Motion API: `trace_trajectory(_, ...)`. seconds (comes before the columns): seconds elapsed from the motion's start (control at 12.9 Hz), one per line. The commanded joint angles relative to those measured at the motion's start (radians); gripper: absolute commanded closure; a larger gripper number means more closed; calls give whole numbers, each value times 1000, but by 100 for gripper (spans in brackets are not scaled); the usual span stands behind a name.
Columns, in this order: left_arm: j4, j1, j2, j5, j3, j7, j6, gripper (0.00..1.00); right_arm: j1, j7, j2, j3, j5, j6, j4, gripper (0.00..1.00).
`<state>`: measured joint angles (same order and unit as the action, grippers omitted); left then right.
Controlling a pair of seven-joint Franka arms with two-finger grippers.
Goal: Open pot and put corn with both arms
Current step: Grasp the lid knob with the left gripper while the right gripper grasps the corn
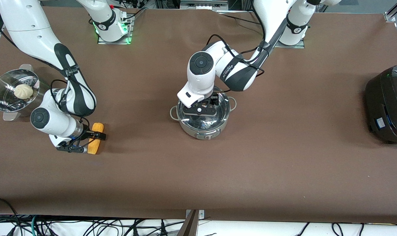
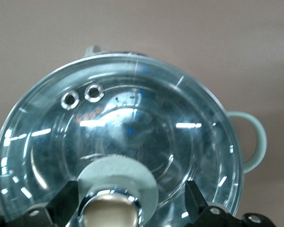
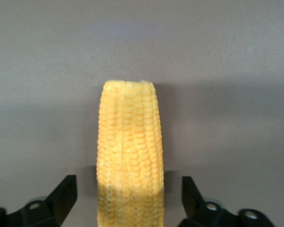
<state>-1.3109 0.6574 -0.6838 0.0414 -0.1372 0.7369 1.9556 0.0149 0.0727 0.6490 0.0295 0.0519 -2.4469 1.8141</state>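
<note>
The steel pot (image 1: 203, 127) stands mid-table with its glass lid (image 1: 224, 104) on. My left gripper (image 1: 205, 105) is low over the lid, open, with a finger on each side of the round knob (image 2: 109, 208) and a gap at both. The left wrist view shows the lid (image 2: 132, 118), the left gripper (image 2: 131, 198) and one grey side handle (image 2: 253, 142). The corn (image 1: 94, 147) lies on the table toward the right arm's end. My right gripper (image 1: 94, 143) is down at it, open, straddling the corn (image 3: 130, 142); in the right wrist view the gripper (image 3: 130, 196) touches neither side.
A perforated steel steamer basket (image 1: 1, 95) with a bun (image 1: 23, 91) stands at the right arm's end of the table. A big black cooker (image 1: 388, 105) stands at the left arm's end. Brown table around the pot is bare.
</note>
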Motion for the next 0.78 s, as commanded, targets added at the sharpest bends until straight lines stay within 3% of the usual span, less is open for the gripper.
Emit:
trace_trajectory(0.0, 2, 7, 29, -3, 4, -16, -73, 12, -1, -11, -9, 1, 11, -26, 25, 83)
trace_trajectory(0.08, 2, 7, 27, -3, 5, -34, -73, 23, -1, -10, -9, 1, 13, -26, 25, 98)
trace_trajectory(0.39, 13, -1, 26, -1, 7, -79, -63, 63, -13, -2, -50, 24, 14, 5, 13, 100)
trace_trajectory(0.54, 15, 2, 26, -3, 5, -79, -63, 97, -13, 4, -129, 55, 17, 87, 1, 100)
trace_trajectory(0.7, 28, -4, 53, -6, 10, -71, -73, 100, -13, 36, -193, 93, 17, 205, -36, 100)
